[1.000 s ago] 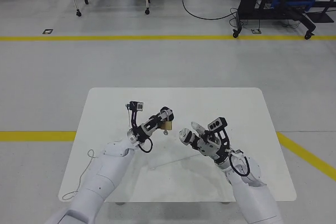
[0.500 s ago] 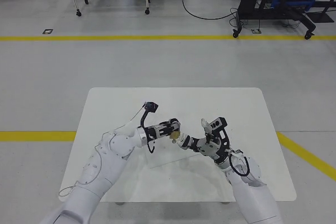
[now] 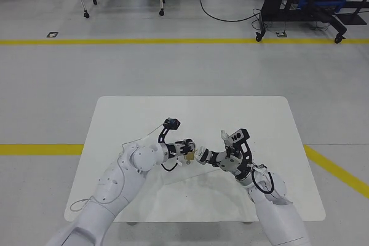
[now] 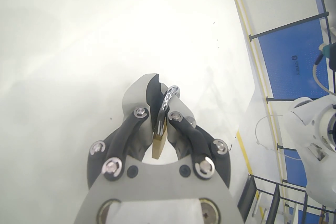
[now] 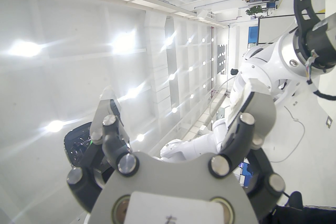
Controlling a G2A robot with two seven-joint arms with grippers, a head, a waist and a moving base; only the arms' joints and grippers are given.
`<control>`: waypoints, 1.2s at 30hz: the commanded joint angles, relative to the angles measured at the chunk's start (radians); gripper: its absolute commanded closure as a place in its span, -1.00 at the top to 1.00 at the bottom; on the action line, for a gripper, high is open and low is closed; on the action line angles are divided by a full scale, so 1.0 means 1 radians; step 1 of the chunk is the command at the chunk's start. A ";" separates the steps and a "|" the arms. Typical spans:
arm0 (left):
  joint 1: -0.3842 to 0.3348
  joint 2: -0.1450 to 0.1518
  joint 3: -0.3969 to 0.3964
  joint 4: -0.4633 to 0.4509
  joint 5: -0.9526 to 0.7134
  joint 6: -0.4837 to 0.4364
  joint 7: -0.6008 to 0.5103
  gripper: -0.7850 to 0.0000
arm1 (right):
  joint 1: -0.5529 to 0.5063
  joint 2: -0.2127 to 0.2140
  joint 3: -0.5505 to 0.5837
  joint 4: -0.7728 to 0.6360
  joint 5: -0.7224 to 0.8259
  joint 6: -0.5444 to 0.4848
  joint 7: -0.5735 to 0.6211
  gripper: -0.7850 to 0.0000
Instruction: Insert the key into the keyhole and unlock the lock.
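The left gripper (image 4: 162, 102) pinches a brass padlock (image 4: 159, 142) over the middle of the white table (image 3: 252, 117). The right gripper (image 5: 178, 93), fingers spread, is just beside it.

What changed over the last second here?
The left gripper carried the brass padlock nearer the robot, up close to the right gripper, which opened wider in place. Unchanged: left shut on the padlock, right empty, above the white table.

Glossy white arm shells (image 3: 117, 184), black wrist cables (image 5: 328, 97), grey plates (image 4: 157, 183), silver screws (image 4: 112, 166), black linkages (image 4: 119, 134)
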State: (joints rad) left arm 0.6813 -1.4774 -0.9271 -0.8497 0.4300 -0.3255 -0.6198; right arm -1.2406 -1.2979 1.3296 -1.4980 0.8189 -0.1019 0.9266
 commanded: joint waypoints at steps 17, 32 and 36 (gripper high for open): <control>0.345 0.134 -0.394 -0.527 0.027 -0.011 0.026 1.00 | 0.000 0.000 0.000 0.000 0.000 0.000 0.000 1.00; 0.551 0.176 -0.507 -0.708 0.558 0.091 0.377 1.00 | 0.009 0.034 0.083 -0.082 -0.856 -0.326 -0.337 1.00; 0.549 0.176 -0.491 -0.696 0.638 0.111 0.473 1.00 | -0.012 0.043 0.126 -0.154 -1.210 -0.356 -0.527 1.00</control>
State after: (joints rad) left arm 1.2316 -1.3016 -1.4214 -1.5494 1.0454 -0.2187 -0.1741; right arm -1.2466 -1.2563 1.4474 -1.6354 -0.2487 -0.4553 0.4595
